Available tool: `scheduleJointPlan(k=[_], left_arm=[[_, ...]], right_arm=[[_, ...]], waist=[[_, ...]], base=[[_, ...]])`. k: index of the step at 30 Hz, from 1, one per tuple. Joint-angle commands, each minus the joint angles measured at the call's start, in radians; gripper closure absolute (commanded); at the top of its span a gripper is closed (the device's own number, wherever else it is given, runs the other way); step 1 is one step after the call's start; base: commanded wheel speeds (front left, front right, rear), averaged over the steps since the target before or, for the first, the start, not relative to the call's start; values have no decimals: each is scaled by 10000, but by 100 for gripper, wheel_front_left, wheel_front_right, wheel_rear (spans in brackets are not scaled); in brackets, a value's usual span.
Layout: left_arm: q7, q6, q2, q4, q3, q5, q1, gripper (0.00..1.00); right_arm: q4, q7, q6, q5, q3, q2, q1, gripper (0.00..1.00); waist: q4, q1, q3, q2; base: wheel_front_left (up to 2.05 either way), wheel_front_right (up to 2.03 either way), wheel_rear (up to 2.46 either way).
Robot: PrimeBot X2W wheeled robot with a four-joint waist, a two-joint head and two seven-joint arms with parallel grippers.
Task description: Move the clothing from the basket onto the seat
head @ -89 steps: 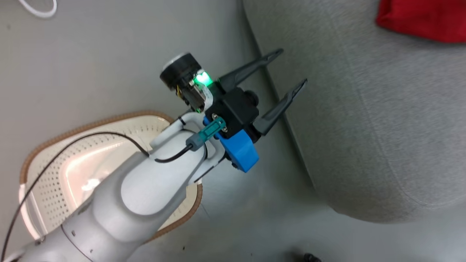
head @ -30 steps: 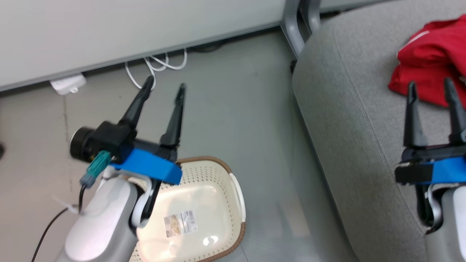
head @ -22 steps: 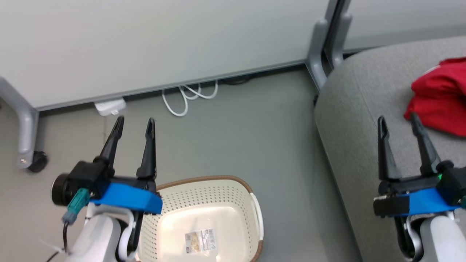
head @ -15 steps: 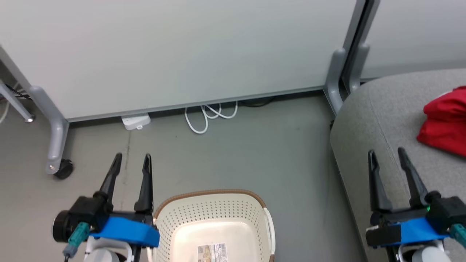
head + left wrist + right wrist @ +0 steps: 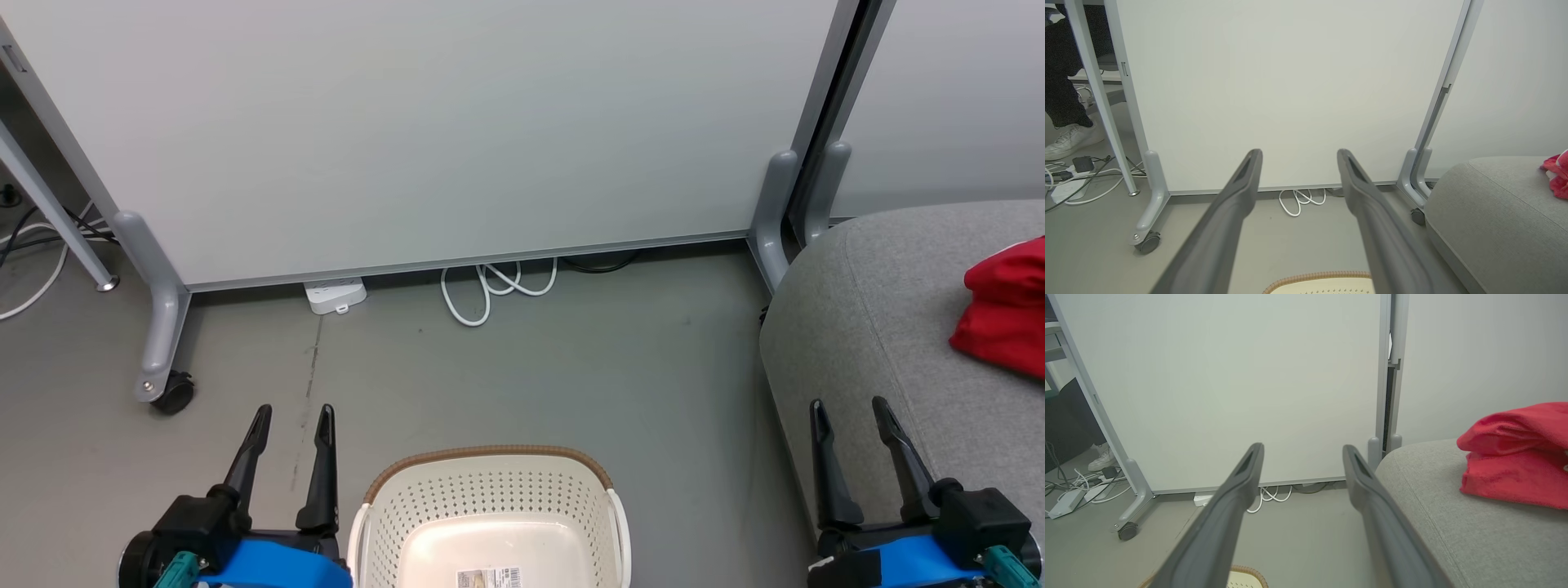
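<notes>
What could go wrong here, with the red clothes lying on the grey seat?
The right claw hangs open near the seat; a careless swing might snag the clothing and drag it off. The white cable lies loose on the floor ahead; rolling forward could catch it.

Smooth grey floor [image 5: 571,367]. Standing on it at the near edge: cream perforated basket [image 5: 490,452] with a brown rim, a printed label [image 5: 487,578] on its bottom. To the right, well apart from the basket: large grey fabric seat [image 5: 882,327], bearing bundled red clothing [image 5: 1004,318] at its far right. Along the far side: pale partition panel [image 5: 408,122] on grey castor feet [image 5: 163,343], with a white power strip [image 5: 335,296] and a looped white cable [image 5: 490,290] lying at its base.
</notes>
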Motion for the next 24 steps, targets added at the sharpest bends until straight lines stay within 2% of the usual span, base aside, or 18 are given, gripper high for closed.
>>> scheduleJointPlan(k=[1, 7, 8, 11, 24], left_arm=[[-32, -84, -46, 75, 105, 115, 176, 0], [-33, -250, -133, 251, 284, 330, 217, 0], [2, -232, -176, 261, 249, 301, 89, 100], [74, -233, -228, 497, 265, 217, 184, 100], [748, -310, -226, 455, 640, -2239, 85, 100]], right_arm=[[38, -4, -9, -41, 5, 60, 169, 0], [95, -4, -9, -30, -2, 112, 194, 0], [100, 0, 0, 0, 2, 77, 64, 100], [335, 24, 0, 71, 11, 92, 100, 100], [452, 699, -1, 2672, -162, 132, -151, 100]], waist=[[-7, 1, -25, 0], [-16, 1, -83, 0], [-15, 1, -85, 0], [-18, 1, -87, 0], [-54, 1, -96, 0]], base=[[0, 0, 0], [0, 0, 0], [0, 0, 0], [0, 0, 0], [0, 0, 0]])
